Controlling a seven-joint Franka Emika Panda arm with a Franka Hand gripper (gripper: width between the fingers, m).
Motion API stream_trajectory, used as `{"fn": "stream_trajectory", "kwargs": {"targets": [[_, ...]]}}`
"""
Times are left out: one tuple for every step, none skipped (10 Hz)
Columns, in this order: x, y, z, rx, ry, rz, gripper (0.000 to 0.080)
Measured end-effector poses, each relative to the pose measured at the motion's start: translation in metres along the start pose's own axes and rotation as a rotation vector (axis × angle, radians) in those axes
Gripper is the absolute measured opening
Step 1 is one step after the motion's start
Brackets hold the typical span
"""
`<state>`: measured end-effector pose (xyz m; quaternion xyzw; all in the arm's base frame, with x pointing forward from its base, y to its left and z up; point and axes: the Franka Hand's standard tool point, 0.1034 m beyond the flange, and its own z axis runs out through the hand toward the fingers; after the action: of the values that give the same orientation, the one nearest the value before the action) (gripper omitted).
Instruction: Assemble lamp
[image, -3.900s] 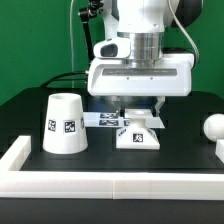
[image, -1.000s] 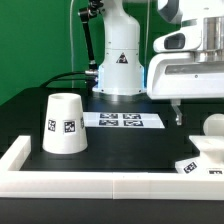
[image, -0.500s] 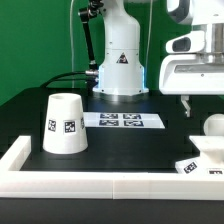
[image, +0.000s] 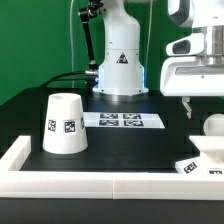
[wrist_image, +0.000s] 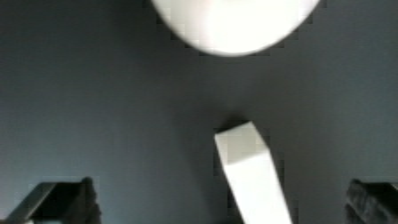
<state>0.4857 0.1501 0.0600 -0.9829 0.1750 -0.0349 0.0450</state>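
Observation:
The white cup-shaped shade (image: 65, 125) stands mouth down at the exterior view's left. The sloped square base (image: 206, 161) sits in the front right corner against the white wall. The round bulb (image: 214, 125) lies just behind the base, at the right edge. My gripper (image: 211, 106) hangs above the bulb, open and empty; only one finger (image: 187, 106) shows, the other is cut off by the frame. In the wrist view the bulb (wrist_image: 231, 22) lies ahead of the open gripper (wrist_image: 217, 205), with dark fingertips (wrist_image: 59, 202) far apart. A white strip (wrist_image: 249, 172) lies between them; I cannot tell what it is.
The marker board (image: 122, 120) lies flat in the middle of the black table. A low white wall (image: 100, 185) runs along the front and left edges. The tall white robot pedestal (image: 120, 60) stands behind the marker board.
Earlier the gripper held the base by the marker board. The base now lies free in the right front corner. Over the last second the gripper moved slightly right, above the bulb.

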Motion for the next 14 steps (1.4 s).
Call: {"fn": "stream_trajectory", "kwargs": {"targets": [[-0.014, -0.005, 0.004, -0.003, -0.008, -0.006, 0.0698], [-0.024, -0.009, 0.007, -0.006, -0.013, -0.019, 0.0698], [-0.030, -0.011, 0.009, -0.006, -0.013, -0.032, 0.0698], [-0.036, -0.012, 0.010, -0.012, -0.025, -0.056, 0.0698], [-0.032, -0.011, 0.010, -0.015, -0.030, -0.061, 0.0698], [-0.033, -0.011, 0.010, -0.014, -0.029, -0.062, 0.0698], [-0.034, -0.010, 0.010, -0.017, -0.035, -0.073, 0.0698], [-0.031, -0.004, 0.009, -0.036, -0.113, -0.108, 0.0698], [-0.023, -0.005, 0.008, -0.041, -0.169, -0.093, 0.0698], [-0.017, -0.005, 0.008, -0.041, -0.195, -0.114, 0.0698], [-0.017, 0.001, 0.008, -0.037, -0.260, -0.123, 0.0698], [-0.012, 0.005, 0.006, -0.028, -0.322, -0.087, 0.0698], [-0.011, 0.008, 0.004, -0.037, -0.397, -0.062, 0.0698], [-0.010, 0.010, 0.006, -0.045, -0.453, -0.060, 0.0698]]}}
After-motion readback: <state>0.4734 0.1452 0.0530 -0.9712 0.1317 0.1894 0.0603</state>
